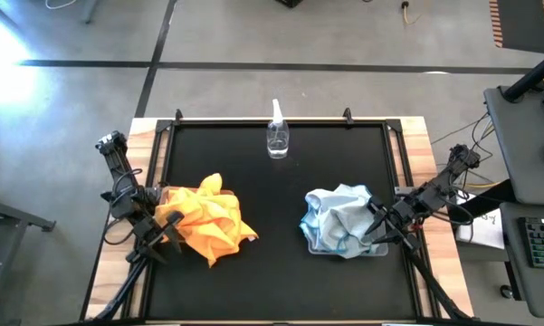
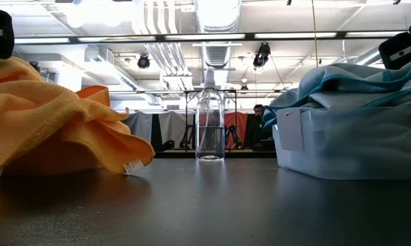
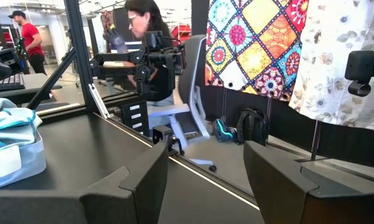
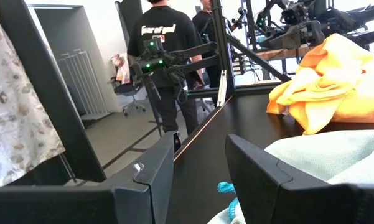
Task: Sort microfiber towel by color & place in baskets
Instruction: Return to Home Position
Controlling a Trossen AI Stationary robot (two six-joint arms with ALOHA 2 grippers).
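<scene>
Several orange towels lie in a heap on the black table at the left; they also show in the low view. The rim of a tan tray shows under them. Pale blue towels fill the clear plastic tray at the right. My left gripper is open at the left edge of the orange heap, and its wrist view shows nothing between the fingers. My right gripper is open at the right edge of the blue heap, and a blue towel lies beside one finger. My right gripper stands open with one finger right against the top of the pale blue towel heap; I cannot tell whether it touches the cloth. Nothing is between its fingers.
A clear spray bottle stands upright at the middle of the table's far edge. A raised black frame runs round the table. Open black tabletop lies between the two heaps. People stand in the room beyond the table.
</scene>
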